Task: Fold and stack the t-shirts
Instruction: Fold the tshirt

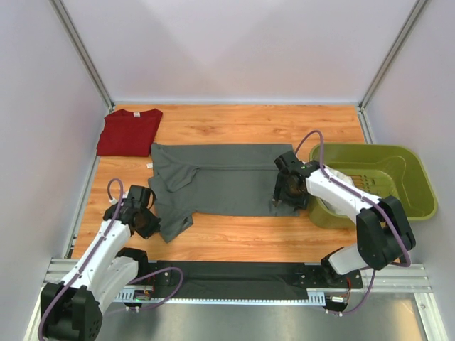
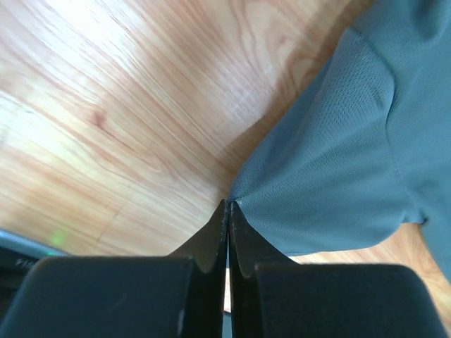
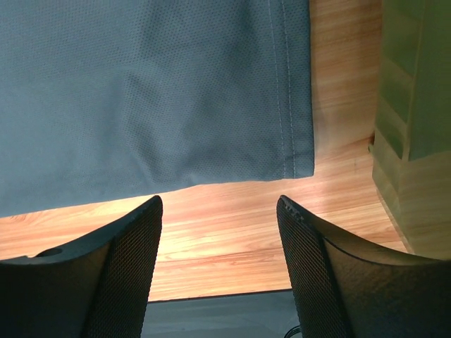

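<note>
We see the grey t-shirt lying spread out in the middle of the table. Its neck points left and its bottom edge points right. One sleeve sticks out toward the near left side.

The left gripper is at the tip of that sleeve. Its fingers are pressed together, and they pinch the very corner of the grey cloth.

The right gripper is over the bottom right corner of the grey t-shirt. Its fingers stand apart with nothing between them. In the right wrist view, bare wood shows between the fingers and the shirt's edge lies just past them.

The red t-shirt sits folded in the far left corner, near the grey one.

A green basket stands on the right, just beside the right gripper.
</note>
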